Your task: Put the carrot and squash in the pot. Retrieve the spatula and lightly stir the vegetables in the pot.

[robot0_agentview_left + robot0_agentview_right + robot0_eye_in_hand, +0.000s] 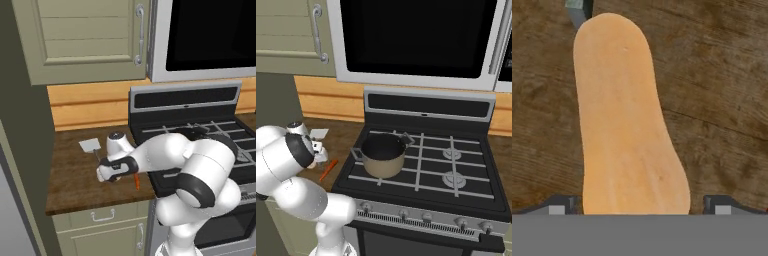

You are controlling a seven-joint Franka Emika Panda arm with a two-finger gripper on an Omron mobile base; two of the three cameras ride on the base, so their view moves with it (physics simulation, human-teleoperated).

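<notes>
Stove (pixel 456 165) seen at centre-right of right base view; pot (pixel 382 155) set on its front-left burner. Wooden bench (pixel 75 175) at centre-left of left base view. Squash (pixel 624 120) laid on bench, running up centre of hand view. Hand (pixel 637 207) lowered over squash, fingertips (pixel 557 206) spread either side of its wide end, contact not discernible. Spatula (pixel 91 146) laid on bench, just above hand. Carrot (pixel 328 170) seen on bench, left of pot.

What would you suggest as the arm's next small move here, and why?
Probably close the fingers on the squash: it lies on the wooden counter between both open tips, ungrasped, and the pot looks empty.
</notes>
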